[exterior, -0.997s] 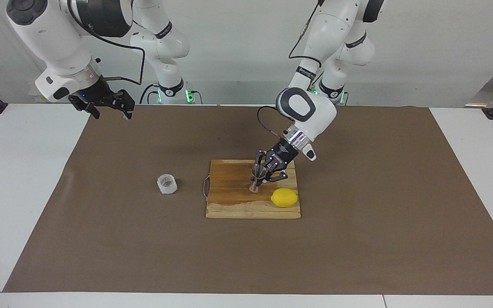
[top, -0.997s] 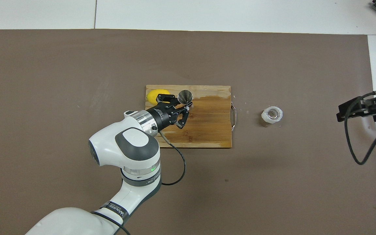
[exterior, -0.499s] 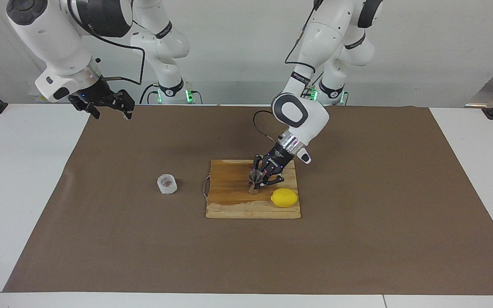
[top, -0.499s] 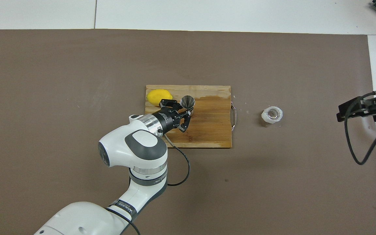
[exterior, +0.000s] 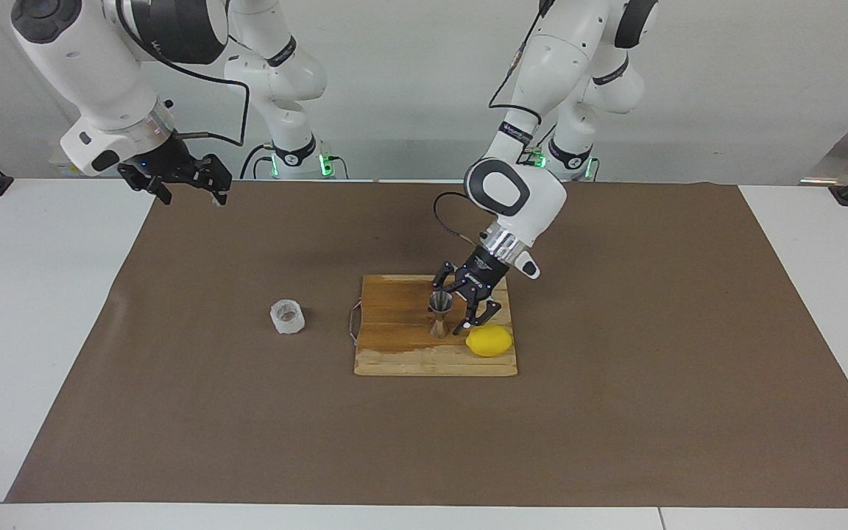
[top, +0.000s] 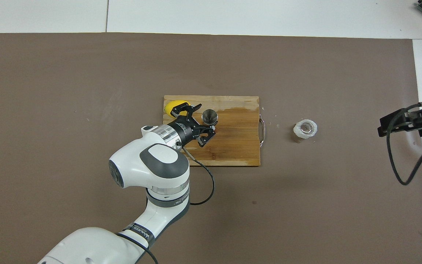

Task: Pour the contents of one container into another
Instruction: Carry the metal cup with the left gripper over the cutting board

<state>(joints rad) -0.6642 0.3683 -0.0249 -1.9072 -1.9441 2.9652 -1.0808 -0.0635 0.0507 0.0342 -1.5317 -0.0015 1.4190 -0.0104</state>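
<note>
Facing view: left gripper [exterior: 463, 313] spread open around the jigger [exterior: 439, 313] – upright on the board [exterior: 394, 346], beside a lemon [exterior: 489, 341]. Overhead view: glass cup [top: 305, 128] off the board, toward the right gripper [top: 394, 124] – open, waiting.

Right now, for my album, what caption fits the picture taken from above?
Left tool open beside the upright jigger on the cutting board; glass cup waits nearby.
</note>
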